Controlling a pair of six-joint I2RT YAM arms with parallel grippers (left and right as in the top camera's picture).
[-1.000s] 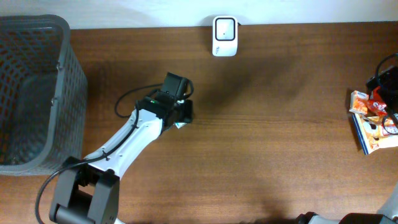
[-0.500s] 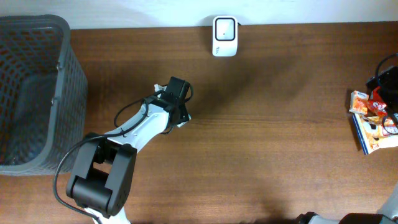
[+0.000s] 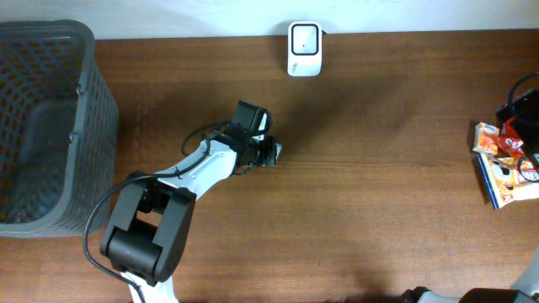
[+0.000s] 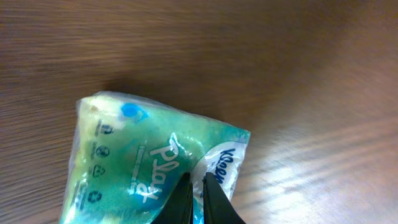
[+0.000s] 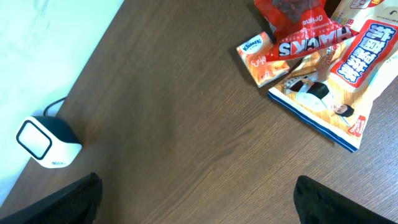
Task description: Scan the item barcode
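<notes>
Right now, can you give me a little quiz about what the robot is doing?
1. True or false: the left gripper is shut on the green Kleenex tissue pack.
2. What stands at the far edge of the table? A) white scanner B) a cup C) a bottle
3. Fill in: the grey mesh basket is on the robot's ___ side.
Key: 1 true; 2 A; 3 left.

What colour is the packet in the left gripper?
The packet is mostly green with white lettering; the left wrist view shows it best.
</notes>
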